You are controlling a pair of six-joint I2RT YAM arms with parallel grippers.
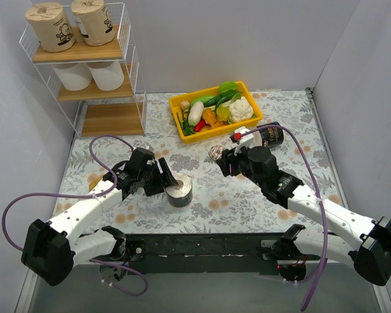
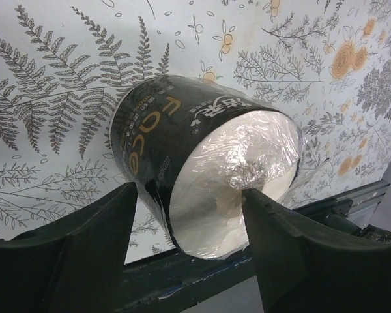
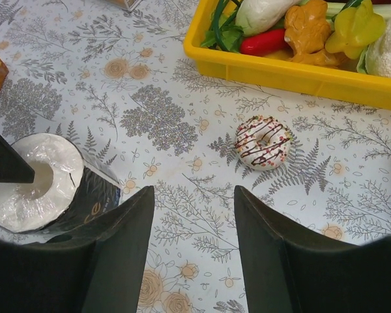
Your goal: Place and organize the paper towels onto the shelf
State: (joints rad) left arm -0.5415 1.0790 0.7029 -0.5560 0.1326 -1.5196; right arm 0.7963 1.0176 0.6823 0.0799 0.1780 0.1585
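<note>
The flower-and-fern patterned worktop (image 1: 208,212) is closed in by pale walls at the left, back and right. A dark mounting bar (image 1: 202,246) runs along its near edge. In the far left corner, close against the left wall, stands the tall white wire shelf with light wooden boards (image 1: 114,119). Its top board carries two tan cartoon-printed paper towel rolls (image 1: 51,27) (image 1: 93,21) side by side. The middle board holds two plain white rolls (image 1: 73,75) (image 1: 107,74). The lowest board juts furthest forward and shows bare wood.

The yellow plastic bin of vegetables (image 1: 215,133) sits slanted at back centre, well apart from the shelf, with a strip of patterned cloth between them.

The left arm (image 1: 91,205) reaches to a black-wrapped roll with gold lettering (image 1: 180,192) (image 2: 182,150) (image 3: 39,189). This roll stands on end near the middle, a little beyond the bar. The arm's jaws straddle the roll's wall, one against the black wrap and the other over the white top by the core. They are not clenched, though I cannot tell whether they are closing.

The right arm (image 1: 313,205) comes in from the right. Its jaws are released, parted over bare cloth with nothing between them.

A second black-wrapped roll (image 1: 271,135) lies on its side behind that arm, near the bin's right corner.

A small white doughnut streaked dark and red (image 1: 216,152) (image 3: 262,141) rests near the bin's front wall without touching it, just ahead of the right jaws.
</note>
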